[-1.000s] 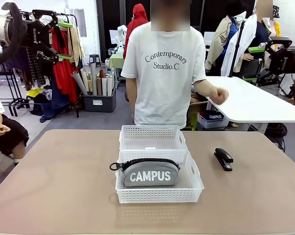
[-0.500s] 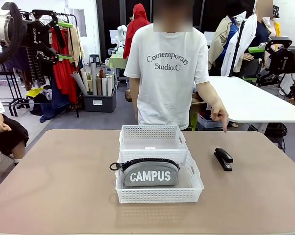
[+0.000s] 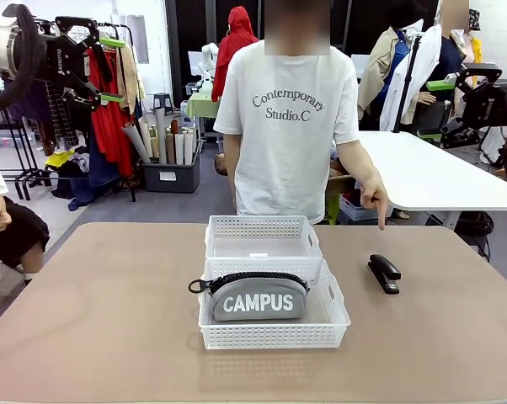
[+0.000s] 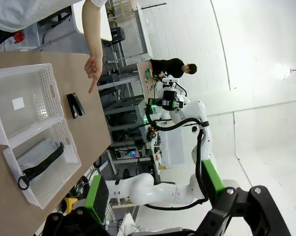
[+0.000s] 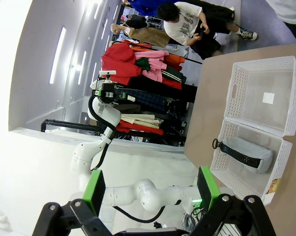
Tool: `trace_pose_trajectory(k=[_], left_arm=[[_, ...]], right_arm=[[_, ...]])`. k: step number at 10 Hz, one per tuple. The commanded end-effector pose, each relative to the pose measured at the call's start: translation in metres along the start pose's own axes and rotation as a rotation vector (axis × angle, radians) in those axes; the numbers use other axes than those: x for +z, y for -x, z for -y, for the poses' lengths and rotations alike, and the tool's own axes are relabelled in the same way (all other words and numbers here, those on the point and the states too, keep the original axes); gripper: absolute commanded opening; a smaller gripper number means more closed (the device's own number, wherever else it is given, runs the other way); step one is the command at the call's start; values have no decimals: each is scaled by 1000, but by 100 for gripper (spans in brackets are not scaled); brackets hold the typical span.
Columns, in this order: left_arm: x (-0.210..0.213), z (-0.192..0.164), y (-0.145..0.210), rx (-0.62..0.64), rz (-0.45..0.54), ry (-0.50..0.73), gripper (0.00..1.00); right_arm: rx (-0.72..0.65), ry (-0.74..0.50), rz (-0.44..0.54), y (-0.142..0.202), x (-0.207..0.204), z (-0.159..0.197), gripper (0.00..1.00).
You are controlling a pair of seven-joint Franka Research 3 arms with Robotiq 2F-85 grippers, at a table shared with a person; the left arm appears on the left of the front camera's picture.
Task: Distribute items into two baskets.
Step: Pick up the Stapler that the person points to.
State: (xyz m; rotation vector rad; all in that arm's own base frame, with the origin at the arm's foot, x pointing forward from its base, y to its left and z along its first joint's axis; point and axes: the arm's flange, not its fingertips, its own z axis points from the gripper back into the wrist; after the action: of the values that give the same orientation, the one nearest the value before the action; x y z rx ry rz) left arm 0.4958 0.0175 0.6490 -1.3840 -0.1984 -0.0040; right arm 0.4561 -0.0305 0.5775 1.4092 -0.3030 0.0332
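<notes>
Currently both the left gripper [image 4: 155, 189] and the right gripper [image 5: 150, 191] hang spread wide, empty. The grey pouch [image 3: 258, 299] lies in the nearer basket [image 3: 270, 338] – the farther basket [image 3: 262, 225] touches it behind. The black stapler [image 3: 384, 272] rests on the table [image 3: 110, 295] to their right, a person's hand [image 3: 375, 198] pointing down near it.

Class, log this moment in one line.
pouch in near basket; far basket empty; stapler on table, person's hand pointing at it; left gripper open; right gripper open

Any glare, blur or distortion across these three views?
Front view: even light, sharp, pouch lettering legible, soft shadow before the near basket. Left wrist view: rolled sideways, wide-angle bend, lamp flares. Right wrist view: rolled too, light strips blown out.
</notes>
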Motion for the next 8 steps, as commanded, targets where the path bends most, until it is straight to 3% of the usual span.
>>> trace_pose_trajectory(k=[1, 8], left_arm=[[1, 2, 1, -2, 2, -2, 100], [1, 2, 1, -2, 2, -2, 100]], right_arm=[[2, 2, -3, 1, -1, -2, 100], [2, 2, -3, 1, -1, -2, 100]])
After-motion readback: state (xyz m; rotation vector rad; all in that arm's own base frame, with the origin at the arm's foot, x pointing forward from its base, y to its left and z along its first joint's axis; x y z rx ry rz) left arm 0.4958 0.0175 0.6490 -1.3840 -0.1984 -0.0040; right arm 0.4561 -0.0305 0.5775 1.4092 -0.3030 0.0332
